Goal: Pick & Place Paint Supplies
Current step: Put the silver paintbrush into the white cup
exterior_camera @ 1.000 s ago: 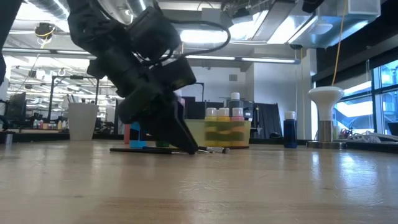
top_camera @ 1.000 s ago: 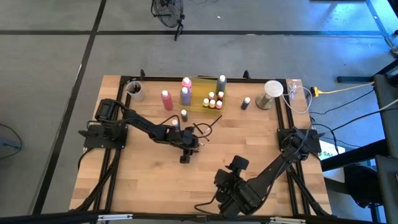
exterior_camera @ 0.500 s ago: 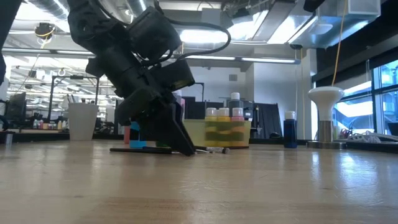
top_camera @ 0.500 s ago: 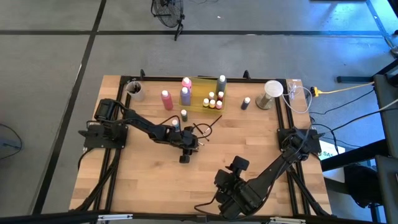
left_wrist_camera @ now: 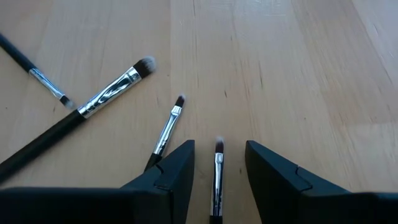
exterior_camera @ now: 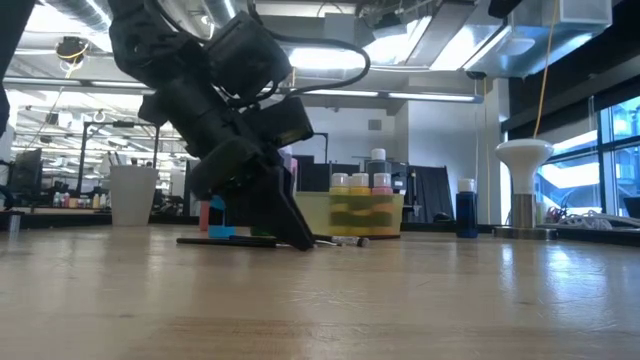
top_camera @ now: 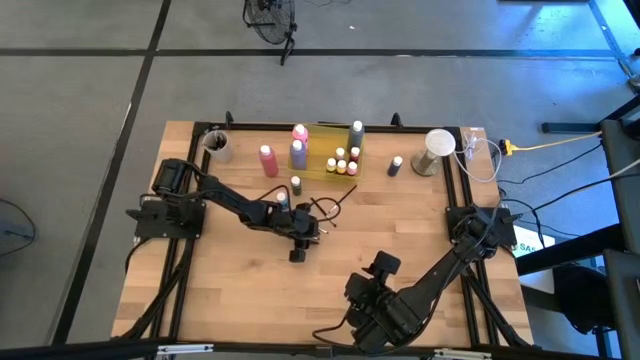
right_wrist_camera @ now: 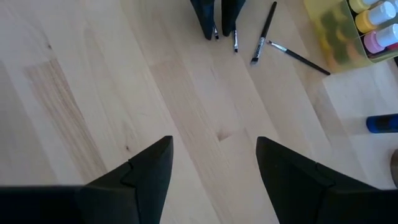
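Several thin dark brushes lie flat on the wooden table point(top_camera: 230, 290) near its middle. My left gripper point(left_wrist_camera: 217, 163) is open and slants down over them. One thin brush point(left_wrist_camera: 217, 177) lies between its fingers, with a gap showing on each side. A second thin brush point(left_wrist_camera: 166, 129) and a thicker one point(left_wrist_camera: 99, 99) lie just beside it. In the low view the left fingertips point(exterior_camera: 303, 242) reach down to the tabletop. My right gripper point(right_wrist_camera: 214, 163) is open with nothing in it, raised over the table's near side point(top_camera: 372, 275).
Along the far edge stand tall pink point(top_camera: 267, 160), purple point(top_camera: 298, 153) and grey point(top_camera: 357, 132) bottles, a yellow tray point(top_camera: 328, 165) with small bottles, a blue bottle point(top_camera: 396, 165) and pale cups point(top_camera: 217, 146) point(top_camera: 436, 150). Two small bottles stand close together near the left arm.
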Controlling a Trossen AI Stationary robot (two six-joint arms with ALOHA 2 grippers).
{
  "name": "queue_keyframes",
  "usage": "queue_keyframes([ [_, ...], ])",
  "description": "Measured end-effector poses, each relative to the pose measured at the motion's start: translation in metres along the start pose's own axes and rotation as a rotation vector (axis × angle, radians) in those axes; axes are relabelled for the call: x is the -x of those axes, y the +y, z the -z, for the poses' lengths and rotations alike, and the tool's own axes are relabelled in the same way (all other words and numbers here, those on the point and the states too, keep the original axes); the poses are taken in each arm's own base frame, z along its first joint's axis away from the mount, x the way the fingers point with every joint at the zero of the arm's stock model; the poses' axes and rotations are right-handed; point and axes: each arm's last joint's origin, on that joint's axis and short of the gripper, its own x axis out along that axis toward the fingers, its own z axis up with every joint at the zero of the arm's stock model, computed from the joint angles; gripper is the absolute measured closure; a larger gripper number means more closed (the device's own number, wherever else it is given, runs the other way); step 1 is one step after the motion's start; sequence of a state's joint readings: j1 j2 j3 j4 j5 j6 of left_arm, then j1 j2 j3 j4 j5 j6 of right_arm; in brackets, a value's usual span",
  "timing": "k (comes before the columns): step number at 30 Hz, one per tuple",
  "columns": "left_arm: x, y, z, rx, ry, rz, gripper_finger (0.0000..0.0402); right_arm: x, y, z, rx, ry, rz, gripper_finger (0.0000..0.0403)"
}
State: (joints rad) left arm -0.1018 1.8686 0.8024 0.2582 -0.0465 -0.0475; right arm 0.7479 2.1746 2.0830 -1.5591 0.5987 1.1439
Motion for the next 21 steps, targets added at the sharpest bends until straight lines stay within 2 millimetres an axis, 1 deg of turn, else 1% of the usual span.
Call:
queue_keyframes([
  [7,-0.018,0.005,0.008,0.025,-0.004,0.019,0.0263,0.0,0.001,0.0,-0.004,-0.003,-0.006,0.0169],
  [10,-0.018,0.005,0.008,0.027,-0.006,0.025,0.0263,0.0,0.001,0.0,-0.006,-0.004,-0.008,0.0169],
  [14,-0.013,0.005,0.005,0.028,-0.009,0.033,0.0263,0.0,0.001,0.0,0.0,-0.004,-0.008,0.0169],
  [17,-0.009,0.004,0.005,0.032,0.016,0.047,0.0263,0.0,0.001,0.0,0.002,-0.004,-0.009,0.0169],
  [21,-0.008,0.004,0.006,0.044,0.034,0.042,0.0263,0.003,0.003,0.003,0.011,-0.007,-0.014,0.0169],
])
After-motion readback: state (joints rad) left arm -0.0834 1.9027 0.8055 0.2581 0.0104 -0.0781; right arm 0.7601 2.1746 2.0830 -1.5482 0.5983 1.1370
